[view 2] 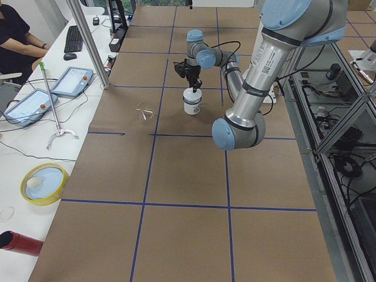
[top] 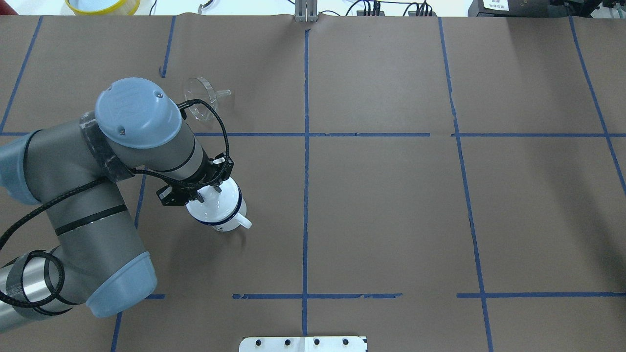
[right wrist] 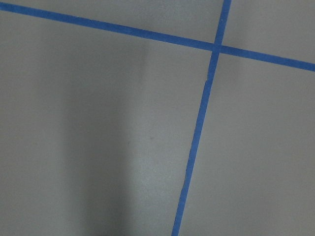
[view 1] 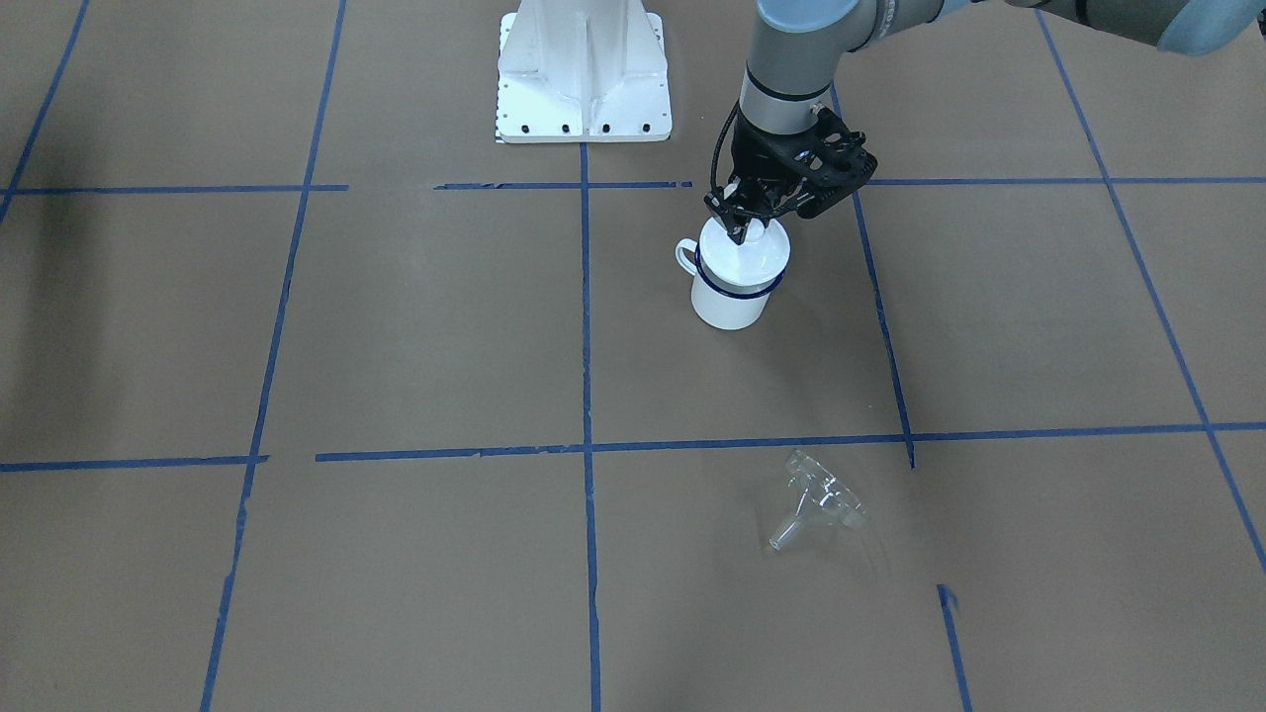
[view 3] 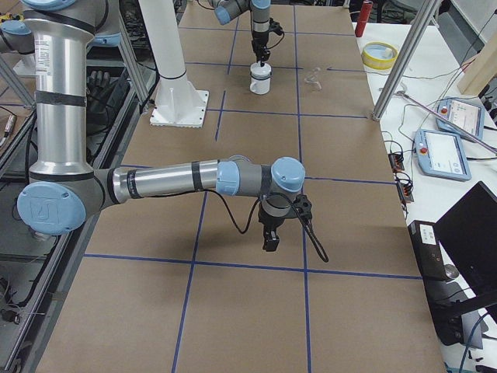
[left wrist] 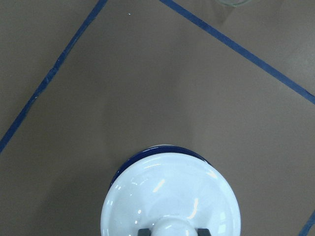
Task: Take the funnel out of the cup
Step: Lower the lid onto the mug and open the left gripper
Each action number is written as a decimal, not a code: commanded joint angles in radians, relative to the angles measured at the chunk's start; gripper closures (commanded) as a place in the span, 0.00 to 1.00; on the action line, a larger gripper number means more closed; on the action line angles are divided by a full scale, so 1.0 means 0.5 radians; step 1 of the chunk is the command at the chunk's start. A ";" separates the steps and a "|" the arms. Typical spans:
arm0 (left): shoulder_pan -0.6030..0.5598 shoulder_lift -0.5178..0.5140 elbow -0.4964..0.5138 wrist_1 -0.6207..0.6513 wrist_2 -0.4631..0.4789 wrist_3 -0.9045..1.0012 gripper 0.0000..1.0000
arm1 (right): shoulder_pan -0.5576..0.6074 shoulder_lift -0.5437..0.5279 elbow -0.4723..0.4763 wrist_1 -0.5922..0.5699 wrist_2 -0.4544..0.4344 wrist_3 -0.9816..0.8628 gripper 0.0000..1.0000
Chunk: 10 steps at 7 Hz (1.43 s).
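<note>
The white enamel cup with a dark blue rim stands upright on the brown table, a white knobbed lid held just above its mouth. My left gripper is straight above it, its fingers shut on the lid's knob. The left wrist view shows the lid with a dark fingertip on either side of the knob. The clear funnel lies on its side on the table, well apart from the cup and farther from the robot; it also shows in the overhead view. My right gripper hangs low over bare table far from both; I cannot tell its state.
The white robot base stands behind the cup. Blue tape lines grid the table. A yellow bowl sits beyond the far left edge. An operator and tablets are at a side desk.
</note>
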 commanded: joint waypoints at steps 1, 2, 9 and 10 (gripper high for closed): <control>0.002 0.010 0.007 -0.002 0.000 0.001 1.00 | 0.000 0.000 0.000 0.000 0.000 0.002 0.00; 0.002 0.010 0.007 -0.002 0.000 0.004 1.00 | 0.000 0.000 0.000 0.000 0.000 -0.001 0.00; 0.015 0.007 0.047 -0.057 0.009 0.004 1.00 | 0.000 0.000 0.000 0.000 0.000 0.002 0.00; 0.015 0.010 0.047 -0.057 0.009 0.004 1.00 | 0.000 0.000 0.000 0.000 0.000 0.002 0.00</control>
